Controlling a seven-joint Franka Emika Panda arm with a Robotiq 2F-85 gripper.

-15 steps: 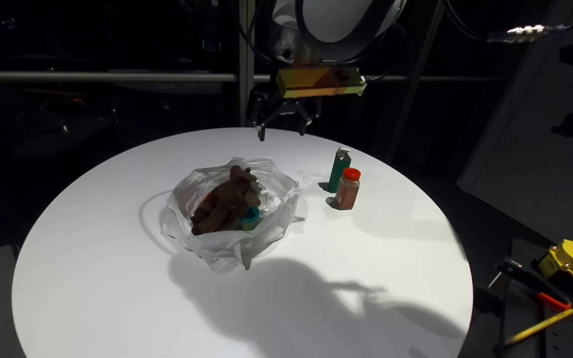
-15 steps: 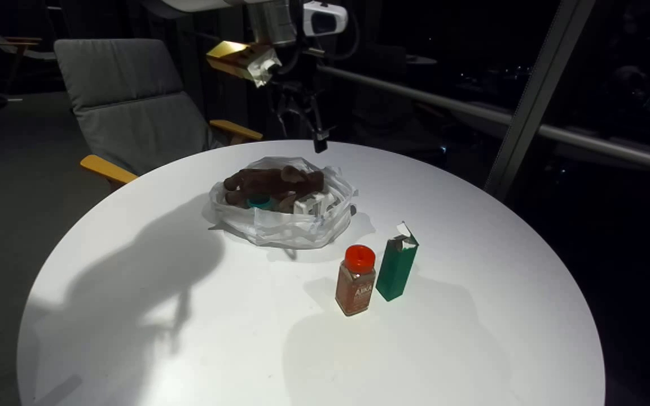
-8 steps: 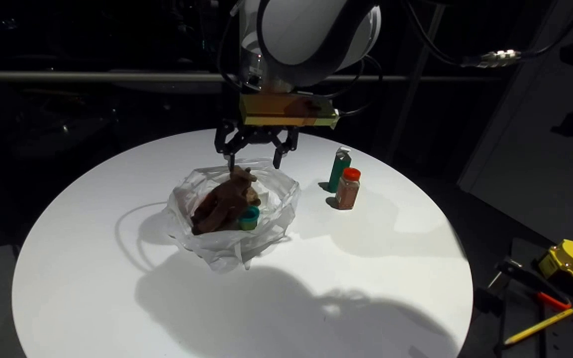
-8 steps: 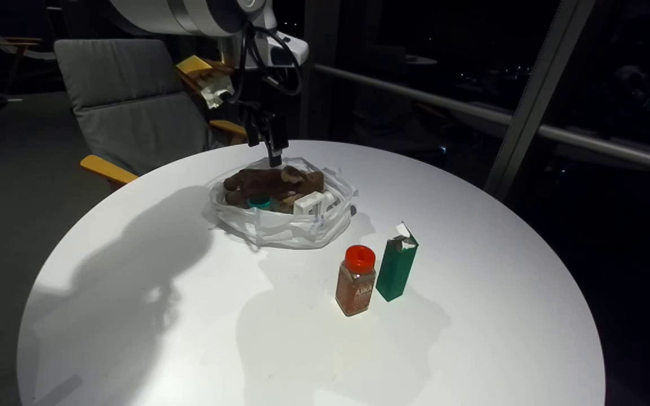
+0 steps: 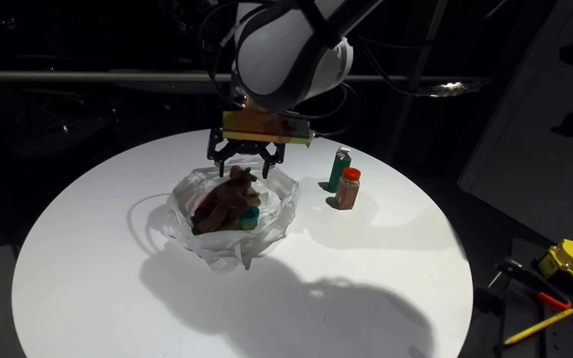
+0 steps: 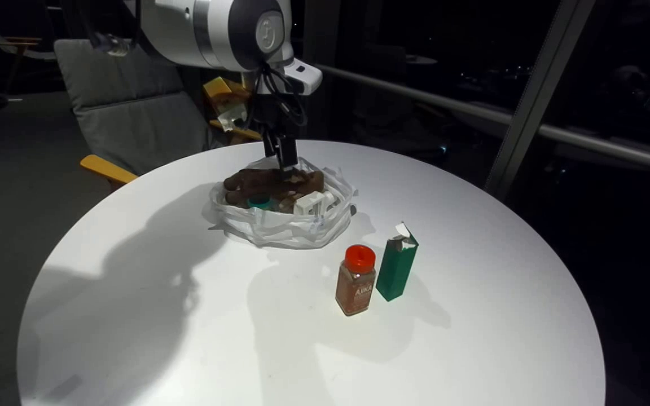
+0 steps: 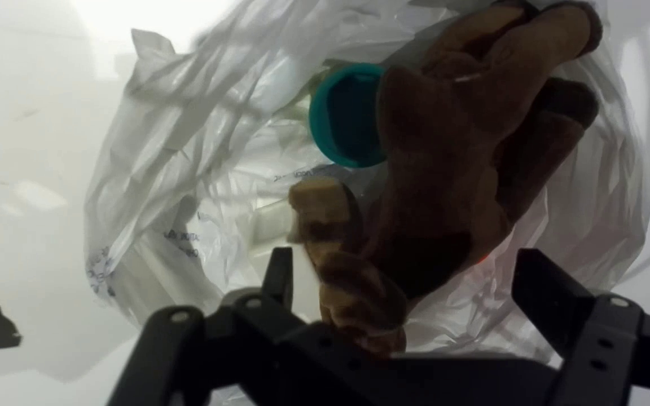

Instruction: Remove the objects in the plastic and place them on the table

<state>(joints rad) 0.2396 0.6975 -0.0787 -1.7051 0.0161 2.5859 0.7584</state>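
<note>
A white plastic bag (image 5: 219, 254) lies open on the round table; it also shows in an exterior view (image 6: 282, 232) and the wrist view (image 7: 150, 163). Inside is a dark brown plush-like toy (image 5: 224, 201), (image 6: 257, 181), (image 7: 443, 152). A teal-rimmed cup (image 5: 249, 219), (image 6: 259, 202), (image 7: 350, 115) sits against it. A white block-like object (image 6: 308, 204), (image 7: 271, 225) is partly hidden under the toy's pale end. My gripper (image 5: 243, 174), (image 6: 285, 171), (image 7: 407, 273) is open and empty. It hangs above the bag's back part, its fingers on both sides of the toy's end.
A red-capped spice jar (image 5: 347, 191), (image 6: 356, 285) and a torn-topped green box (image 5: 339, 171), (image 6: 397, 268) stand upright on the white table (image 5: 117, 298) beside the bag. A grey chair (image 6: 127, 101) stands behind the table edge.
My gripper has come from above the table's far edge, moving down and across to the bag. It stays open. The bag, toy, cup, jar and box have not moved.
</note>
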